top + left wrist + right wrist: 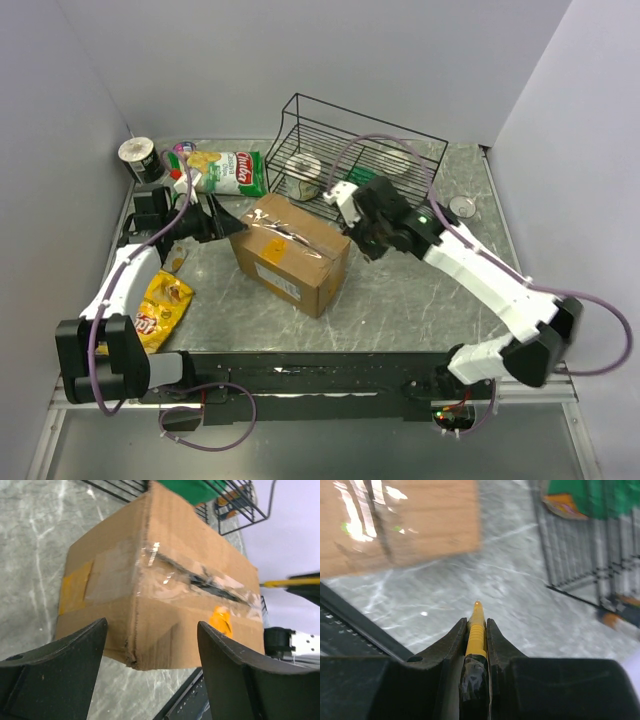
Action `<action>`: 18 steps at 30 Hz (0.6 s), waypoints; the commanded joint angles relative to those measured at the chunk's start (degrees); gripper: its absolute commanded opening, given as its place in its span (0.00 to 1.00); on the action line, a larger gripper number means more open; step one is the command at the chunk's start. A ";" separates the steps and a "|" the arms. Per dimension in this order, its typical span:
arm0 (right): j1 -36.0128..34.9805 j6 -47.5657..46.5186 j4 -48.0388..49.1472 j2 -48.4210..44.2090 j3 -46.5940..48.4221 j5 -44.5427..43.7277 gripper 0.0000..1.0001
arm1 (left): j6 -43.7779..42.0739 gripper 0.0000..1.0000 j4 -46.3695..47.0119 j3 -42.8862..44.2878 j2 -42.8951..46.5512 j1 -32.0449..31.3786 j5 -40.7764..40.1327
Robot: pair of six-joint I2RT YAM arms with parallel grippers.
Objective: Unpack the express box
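The express box (pixel 290 252), brown cardboard with a white label on its near side, stands in the middle of the table. Its top seam tape (pixel 200 579) looks torn and wrinkled, and the flaps lie closed. My left gripper (pixel 222 217) is open at the box's left end, and its fingers (pixel 60 665) straddle an upper corner of the box (pixel 165 570) without touching it. My right gripper (pixel 476 622) is shut on a thin yellow tool (pixel 477 630) that points at the bare table. It hovers just off the box's right end (pixel 366 236).
A black wire basket (pixel 400 150) stands behind the box, with round items inside. A green-and-white chip bag (pixel 230 172) lies at the back left beside a tape roll (pixel 137 158). A yellow snack bag (pixel 160 305) lies front left. A small round disc (pixel 462 207) sits at the right.
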State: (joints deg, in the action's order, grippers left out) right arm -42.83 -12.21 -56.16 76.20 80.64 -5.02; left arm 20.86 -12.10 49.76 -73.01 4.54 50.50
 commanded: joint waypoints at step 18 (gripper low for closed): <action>2.48 -4.58 1.15 16.17 24.11 3.87 0.00 | -29.73 0.75 -32.36 19.99 2.97 -0.93 -2.51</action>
State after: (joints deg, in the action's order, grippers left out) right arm -42.39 -14.94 -56.12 96.95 102.50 -3.84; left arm 1.30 -37.60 59.92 -67.90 4.01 48.51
